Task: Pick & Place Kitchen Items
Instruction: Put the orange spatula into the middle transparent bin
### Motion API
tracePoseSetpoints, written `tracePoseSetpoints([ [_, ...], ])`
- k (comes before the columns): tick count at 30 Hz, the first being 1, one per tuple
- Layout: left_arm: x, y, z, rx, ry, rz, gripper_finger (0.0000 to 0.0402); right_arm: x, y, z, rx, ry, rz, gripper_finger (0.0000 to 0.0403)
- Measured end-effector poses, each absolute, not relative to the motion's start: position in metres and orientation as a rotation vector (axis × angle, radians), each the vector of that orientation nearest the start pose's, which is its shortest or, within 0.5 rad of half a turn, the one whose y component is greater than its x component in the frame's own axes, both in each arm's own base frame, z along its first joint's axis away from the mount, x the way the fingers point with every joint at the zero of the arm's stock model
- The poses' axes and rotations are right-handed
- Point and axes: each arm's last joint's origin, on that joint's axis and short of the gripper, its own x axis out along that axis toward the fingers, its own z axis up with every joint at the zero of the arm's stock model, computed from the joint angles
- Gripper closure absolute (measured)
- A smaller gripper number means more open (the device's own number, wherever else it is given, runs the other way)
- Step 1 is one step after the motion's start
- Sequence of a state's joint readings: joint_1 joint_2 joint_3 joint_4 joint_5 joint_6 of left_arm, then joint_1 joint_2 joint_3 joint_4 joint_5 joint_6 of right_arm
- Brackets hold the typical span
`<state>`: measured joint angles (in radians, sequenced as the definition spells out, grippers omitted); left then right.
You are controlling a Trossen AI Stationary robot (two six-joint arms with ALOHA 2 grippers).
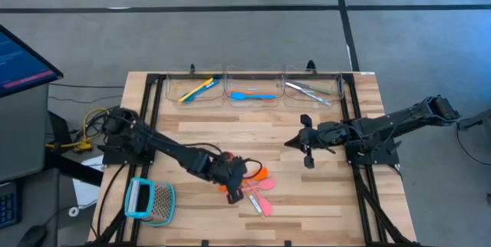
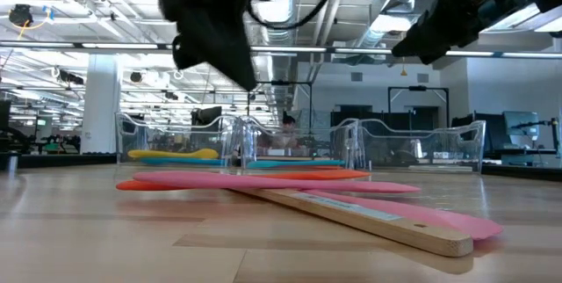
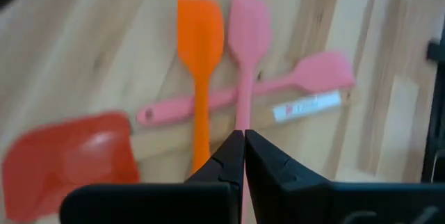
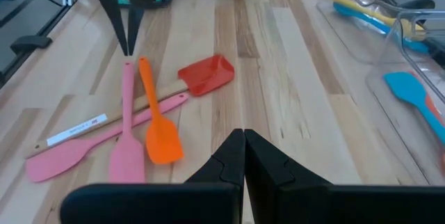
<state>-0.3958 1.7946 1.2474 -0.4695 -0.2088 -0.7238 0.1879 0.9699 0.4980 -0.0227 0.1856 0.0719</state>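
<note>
Several slim spatulas lie crossed on the wooden table: an orange one (image 3: pixel 200 43), two pink ones (image 3: pixel 247 36) (image 3: pixel 306 78) and a red-headed one with a wooden handle (image 4: pixel 206 74). My left gripper (image 4: pixel 127 51) is shut and points down just above the handle ends of the orange and pink spatulas, clear of them in the low view (image 2: pixel 250 85). My right gripper (image 1: pixel 290 143) hangs shut over the table's right-middle, well above the board. More utensils lie in clear bins at the far edge: yellow and blue ones (image 1: pixel 198 88), a blue one (image 1: pixel 252 95) and silvery ones (image 1: pixel 311 91).
A teal-framed mesh tool (image 1: pixel 148 201) lies near the front left corner. The clear bins (image 1: pixel 253 84) line the far edge. Black frame rails (image 1: pixel 360 193) run along both sides of the board. Bare wood lies between the spatulas and the bins.
</note>
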Motion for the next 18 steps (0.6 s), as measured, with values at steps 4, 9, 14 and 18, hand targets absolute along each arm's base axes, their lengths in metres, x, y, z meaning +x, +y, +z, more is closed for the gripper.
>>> tracePoseSetpoints([
  [4, 0.348, -0.150, 0.220, -0.310, 0.866, 0.233, 0.0400, 0.198, 0.032, 0.217, -0.022, 0.488, -0.016, 0.0401],
  [9, 0.350, -0.161, 0.239, -0.282, 0.790, 0.253, 0.0400, 0.197, 0.034, 0.214, -0.020, 0.493, -0.008, 0.0401],
  [14, 0.362, -0.170, 0.231, -0.278, 0.807, 0.242, 0.0400, 0.194, 0.034, 0.207, -0.024, 0.519, -0.005, 0.0401],
  [18, 0.371, -0.175, 0.206, -0.256, 0.912, 0.235, 0.0401, 0.194, 0.034, 0.206, -0.001, 0.522, -0.011, 0.0401],
])
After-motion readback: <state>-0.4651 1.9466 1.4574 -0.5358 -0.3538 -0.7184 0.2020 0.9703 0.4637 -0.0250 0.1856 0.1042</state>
